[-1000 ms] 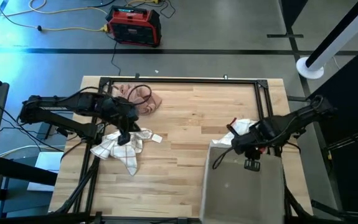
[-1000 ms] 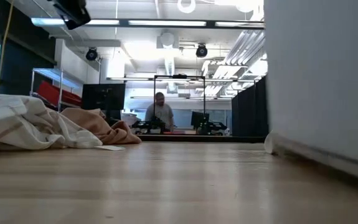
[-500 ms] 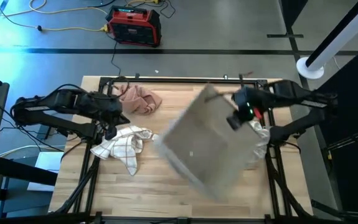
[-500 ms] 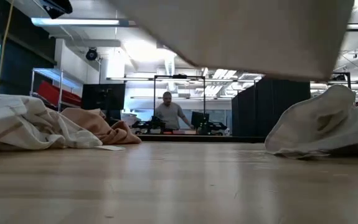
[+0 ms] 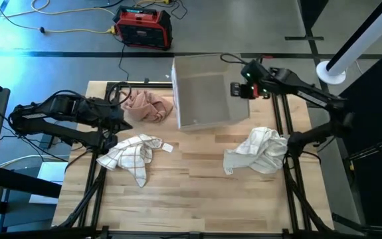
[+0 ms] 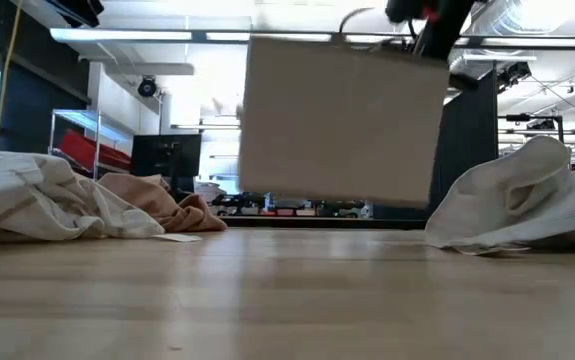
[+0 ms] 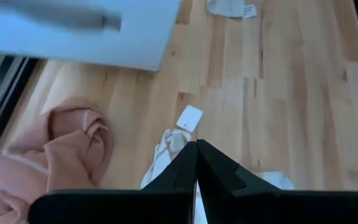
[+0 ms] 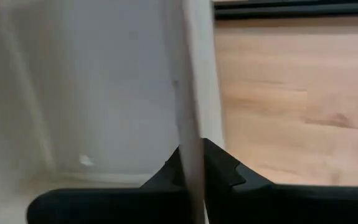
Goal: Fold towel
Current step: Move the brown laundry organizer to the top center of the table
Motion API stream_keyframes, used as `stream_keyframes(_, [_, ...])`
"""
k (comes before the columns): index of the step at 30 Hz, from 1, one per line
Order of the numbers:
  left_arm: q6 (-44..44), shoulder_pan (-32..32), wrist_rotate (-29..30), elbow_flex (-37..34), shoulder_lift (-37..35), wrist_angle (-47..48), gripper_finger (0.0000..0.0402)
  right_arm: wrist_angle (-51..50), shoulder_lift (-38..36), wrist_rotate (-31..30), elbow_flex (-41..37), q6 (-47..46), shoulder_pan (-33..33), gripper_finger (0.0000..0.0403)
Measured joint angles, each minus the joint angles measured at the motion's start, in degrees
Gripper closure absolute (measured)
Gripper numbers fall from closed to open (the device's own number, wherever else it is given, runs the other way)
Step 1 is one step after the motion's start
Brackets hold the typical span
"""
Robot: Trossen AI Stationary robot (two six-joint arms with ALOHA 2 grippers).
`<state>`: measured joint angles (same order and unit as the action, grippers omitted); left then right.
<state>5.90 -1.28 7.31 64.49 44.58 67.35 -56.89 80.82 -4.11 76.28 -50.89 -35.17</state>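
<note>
Three cloths lie on the table (image 5: 197, 192): a checked towel (image 5: 132, 154) at the left, a pink cloth (image 5: 147, 106) behind it near the far edge, and a pale towel (image 5: 260, 151) at the right. There is one grey bin (image 5: 207, 91), and it hangs clear of the wood, carried by the right gripper (image 5: 242, 89), whose fingers are clamped on its thin wall, as the right wrist view shows. The left gripper (image 5: 123, 124) hovers with its fingers pressed together on nothing, above the gap between the pink cloth and the checked towel. The likeliest trouble, as I judge it, is the bin: it is held by one edge only and hangs tilted, so it could swing, slip from the pinch, or drop onto the bare wood below it. It also floats near the left arm's reach, so the two could knock together if both move inward. No towel is spread flat yet; each is a crumpled heap, and a grab at a bunched fold instead of a corner would make a poor fold.
</note>
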Motion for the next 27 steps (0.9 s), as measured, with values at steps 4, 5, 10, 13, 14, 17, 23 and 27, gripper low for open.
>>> stream_keyframes(4, [-0.43, 0.02, 0.59, 0.0, -0.02, 0.98, 0.0402, 2.8, 5.1, -0.38, 0.72, 0.32, -3.25, 0.0403])
stream_keyframes(5, [-0.44, 0.04, 0.6, 0.0, -0.02, 1.08, 0.0402, 3.36, 6.19, -0.6, 1.13, 0.12, -3.79, 0.0403])
stream_keyframes(10, [0.07, 0.02, 0.62, 0.0, -0.02, 2.44, 0.0402, 3.13, 11.0, 0.14, 1.96, 0.45, -4.75, 0.0403])
stream_keyframes(13, [0.38, 0.04, 0.88, 0.0, -0.12, 2.58, 0.0402, 3.39, 11.92, 1.61, 2.24, 3.14, -4.75, 0.0403])
stream_keyframes(14, [0.36, 0.02, 0.93, 0.0, -0.2, 2.58, 0.0402, 3.43, 12.0, 1.77, 2.28, 4.0, -4.73, 0.0403])
stream_keyframes(17, [0.42, 0.0, 1.01, 0.0, -0.24, 2.56, 0.0402, 2.93, 11.58, 1.53, 2.27, 6.17, -4.7, 0.0403])
stream_keyframes(23, [0.45, 0.0, 2.96, 0.0, -0.24, 2.43, 0.0402, 1.98, 9.81, -0.27, 2.15, 6.16, -5.41, 0.0403])
stream_keyframes(27, [1.65, 0.0, 3.28, 0.0, -0.2, 1.88, 0.0402, 0.42, 9.81, -0.73, 2.13, 5.79, -5.73, 0.0403])
